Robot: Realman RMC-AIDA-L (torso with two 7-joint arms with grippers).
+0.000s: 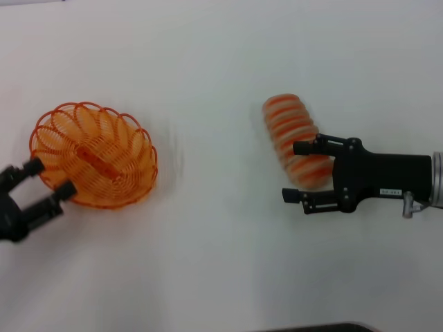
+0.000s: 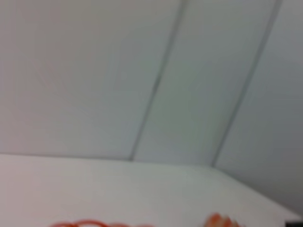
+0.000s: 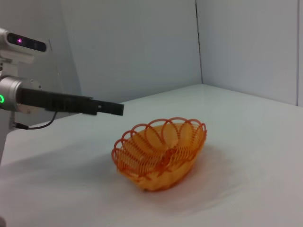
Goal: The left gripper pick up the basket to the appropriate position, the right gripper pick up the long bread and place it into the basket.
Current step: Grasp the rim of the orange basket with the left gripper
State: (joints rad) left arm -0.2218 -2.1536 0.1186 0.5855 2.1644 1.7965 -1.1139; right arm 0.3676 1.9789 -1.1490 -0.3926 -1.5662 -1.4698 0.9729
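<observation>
Head view, white table (image 1: 221, 263). Oval orange wire basket (image 1: 93, 154) with looped scalloped rim sits at 9 o'clock of the field, its rim tilted rather than level; the right wrist view shows the basket (image 3: 161, 153) on the tabletop with one end higher. All-black left gripper (image 1: 40, 188) is at the basket's 7 o'clock edge, fingers spread apart, one fingertip (image 1: 66, 190) above the rim, clear of it. Nothing held.

Elongated ridged long bread (image 1: 296, 140), orange and cream stripes, lies at 3 o'clock, well apart from the basket. Black right gripper (image 1: 296, 171) with silver wrist and white label enters from 3 o'clock, fingers released and straddling the loaf's near end, not closed on it.
</observation>
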